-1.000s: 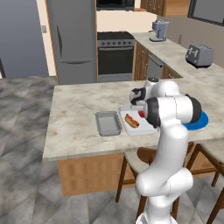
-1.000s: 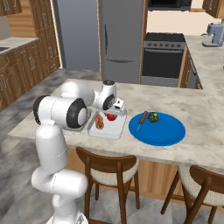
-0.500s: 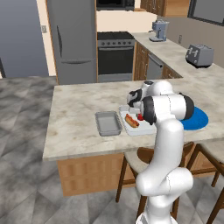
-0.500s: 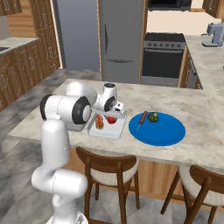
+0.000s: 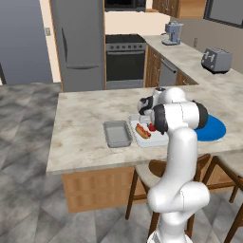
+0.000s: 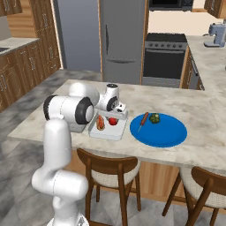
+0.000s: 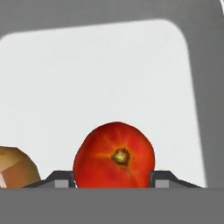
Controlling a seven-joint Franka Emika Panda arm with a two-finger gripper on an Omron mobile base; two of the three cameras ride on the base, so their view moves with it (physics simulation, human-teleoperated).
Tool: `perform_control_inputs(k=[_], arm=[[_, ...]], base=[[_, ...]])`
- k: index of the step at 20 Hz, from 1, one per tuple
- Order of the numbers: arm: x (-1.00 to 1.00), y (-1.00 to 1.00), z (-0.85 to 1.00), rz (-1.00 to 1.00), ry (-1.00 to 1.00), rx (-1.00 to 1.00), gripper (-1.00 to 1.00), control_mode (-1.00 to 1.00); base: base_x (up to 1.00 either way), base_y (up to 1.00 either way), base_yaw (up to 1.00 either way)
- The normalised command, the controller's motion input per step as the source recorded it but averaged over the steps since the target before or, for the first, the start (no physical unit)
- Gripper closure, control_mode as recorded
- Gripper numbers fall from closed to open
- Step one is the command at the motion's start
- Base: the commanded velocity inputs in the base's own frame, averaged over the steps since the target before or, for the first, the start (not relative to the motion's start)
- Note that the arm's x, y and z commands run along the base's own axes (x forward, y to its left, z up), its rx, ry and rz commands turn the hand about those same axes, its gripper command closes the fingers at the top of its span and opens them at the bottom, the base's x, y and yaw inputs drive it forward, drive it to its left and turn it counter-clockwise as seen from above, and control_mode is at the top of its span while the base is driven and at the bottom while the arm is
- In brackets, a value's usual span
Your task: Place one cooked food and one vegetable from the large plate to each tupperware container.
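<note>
Now my end effector [image 7: 114, 185] grips the tomato [image 7: 114, 155] between its tips, low over the whitish container [image 7: 87, 78], hot dog [image 7: 15, 168] just beside. I judge best: lower until it rests, open gently so it won't roll, then lift straight away.

Two trays stood on the worktop [image 5: 80, 128]: one grey tray [image 5: 116, 133] and one whitish tray [image 6: 107, 132] just beside it. One blue plate [image 6: 161, 133] lay on the whitish tray's other side. Food counted four pieces: one hot dog [image 5: 142, 131] and one tomato [image 7: 114, 155] in the whitish tray, one sausage [image 6: 144, 121] and one green piece [image 6: 154, 118] on the plate. Beyond the worktop there were one fridge [image 5: 79, 43], one oven [image 5: 125, 60], one toaster [image 5: 216, 60] and one coffee machine [image 5: 172, 33]. Two stools [image 6: 110, 173] showed at the worktop's near edge.
</note>
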Motion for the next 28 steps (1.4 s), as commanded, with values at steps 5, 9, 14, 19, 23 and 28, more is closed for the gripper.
perform_control_inputs(k=[5, 9, 14, 19, 23, 28], arm=[[0.00, 0.00, 0.08, 0.00, 0.01, 0.00, -1.00, -1.00], [-0.12, 0.00, 0.36, 0.00, 0.01, 0.00, -1.00, -1.00], [-0.25, -0.34, 0.32, -0.03, 0.00, -0.05, -1.00, -1.00], [-0.13, -0.74, 0.23, -0.03, 0.00, -0.03, -1.00, -1.00], [0.00, -0.78, 0.01, 0.00, 0.00, 0.00, -1.00, -1.00], [0.01, -0.58, -0.05, 0.00, 0.00, 0.00, -1.00, -1.00]], base=[[0.00, 0.00, 0.00], [0.00, 0.00, 0.00], [0.00, 0.00, 0.00], [0.00, 0.00, 0.00], [0.00, 0.00, 0.00], [0.00, 0.00, 0.00]])
